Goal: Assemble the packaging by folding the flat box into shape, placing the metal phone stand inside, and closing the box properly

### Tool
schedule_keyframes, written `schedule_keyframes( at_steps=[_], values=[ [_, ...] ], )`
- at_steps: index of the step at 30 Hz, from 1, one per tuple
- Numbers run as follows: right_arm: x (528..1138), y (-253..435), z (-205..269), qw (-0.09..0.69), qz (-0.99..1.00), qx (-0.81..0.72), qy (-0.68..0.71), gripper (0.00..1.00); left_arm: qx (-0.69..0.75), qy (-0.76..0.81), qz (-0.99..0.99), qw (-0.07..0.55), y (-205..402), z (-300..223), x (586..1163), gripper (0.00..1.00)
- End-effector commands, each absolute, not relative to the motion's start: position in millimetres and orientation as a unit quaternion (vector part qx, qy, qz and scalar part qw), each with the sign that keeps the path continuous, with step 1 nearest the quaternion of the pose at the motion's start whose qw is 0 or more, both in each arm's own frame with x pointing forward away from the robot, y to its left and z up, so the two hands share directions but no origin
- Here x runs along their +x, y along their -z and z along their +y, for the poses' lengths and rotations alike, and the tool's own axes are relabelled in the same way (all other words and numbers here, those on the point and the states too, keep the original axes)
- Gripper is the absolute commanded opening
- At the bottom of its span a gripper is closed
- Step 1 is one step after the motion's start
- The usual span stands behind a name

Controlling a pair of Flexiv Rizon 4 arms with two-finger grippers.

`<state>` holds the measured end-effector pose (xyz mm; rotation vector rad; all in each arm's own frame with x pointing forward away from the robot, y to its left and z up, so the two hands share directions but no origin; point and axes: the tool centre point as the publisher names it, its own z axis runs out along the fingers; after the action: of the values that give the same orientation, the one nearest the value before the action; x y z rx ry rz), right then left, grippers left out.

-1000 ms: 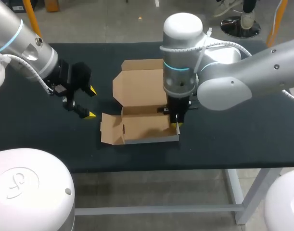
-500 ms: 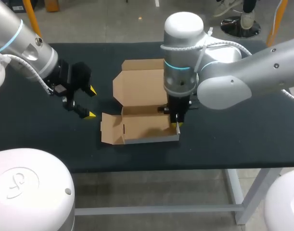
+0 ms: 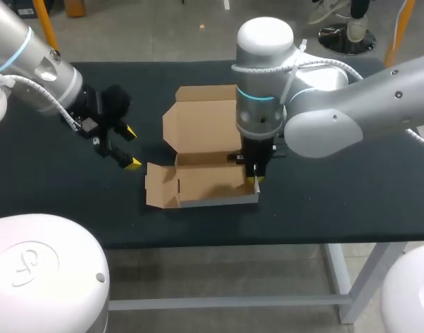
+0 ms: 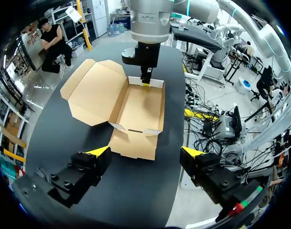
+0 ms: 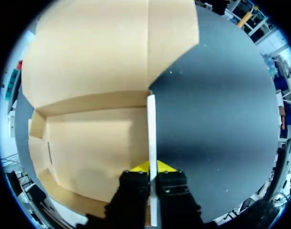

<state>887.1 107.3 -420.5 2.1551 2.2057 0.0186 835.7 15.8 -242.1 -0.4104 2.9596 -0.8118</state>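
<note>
From above, the box (image 3: 208, 182) sits open mid-picture, and my empty, wide-open left gripper (image 3: 128, 147) has turned a bit. My left wrist sees the box just ahead. My right gripper (image 5: 152, 168) still pinches its side wall, so folding can go on.

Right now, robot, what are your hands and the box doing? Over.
Left gripper open, beside the box. Right gripper shut on box's end wall. Box open, lid back; no stand in view.

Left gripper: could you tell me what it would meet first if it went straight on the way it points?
Probably the near flap of the box, lying on the table just ahead of the open left gripper; depth is unclear.
</note>
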Motion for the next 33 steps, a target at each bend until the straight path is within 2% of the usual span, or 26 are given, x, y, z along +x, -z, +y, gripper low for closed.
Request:
schedule_keyframes(
  at_steps=[1,3,4,6,12,13,14,25,26,33],
  values=[
    [888.3,420.1,107.4,0.028,0.715,0.698,-0.004,0.0,-0.426,0.287,0.854,-0.08,246.1,22.2,839.1,1.0],
    [888.3,420.1,107.4,0.028,0.715,0.698,-0.004,0.0,-0.5,0.298,0.805,-0.112,250.9,29.3,838.6,1.0],
    [888.3,420.1,107.4,0.028,0.715,0.698,-0.004,0.0,-0.536,0.296,0.784,-0.1,255.2,30.6,836.9,1.0],
    [888.3,420.1,107.4,0.028,0.715,0.698,-0.004,0.0,-0.563,0.311,0.753,-0.139,263.9,33.1,835.9,1.0],
    [888.3,420.1,107.4,0.028,0.715,0.698,-0.004,0.0,-0.633,0.328,0.674,-0.193,280.5,28.8,839.5,1.0],
    [888.3,420.1,107.4,0.028,0.715,0.698,-0.004,0.0,-0.644,0.305,0.674,-0.194,283.3,27.6,842.3,1.0],
    [888.3,420.1,107.4,0.028,0.715,0.698,-0.004,0.0,-0.653,0.271,0.689,-0.161,283.5,25.1,844.1,1.0],
    [888.3,420.1,107.4,0.028,0.715,0.698,-0.004,0.0,-0.653,0.271,0.689,-0.161,283.5,25.1,844.1,1.0],
    [888.3,420.1,107.4,0.028,0.715,0.698,-0.004,0.0,-0.691,0.28,0.648,-0.157,286.4,27.4,849.4,1.0],
    [888.3,420.1,107.4,0.028,0.715,0.698,-0.004,0.0,-0.718,0.304,0.598,-0.187,322.4,30.8,855.3,1.0]
  ],
)
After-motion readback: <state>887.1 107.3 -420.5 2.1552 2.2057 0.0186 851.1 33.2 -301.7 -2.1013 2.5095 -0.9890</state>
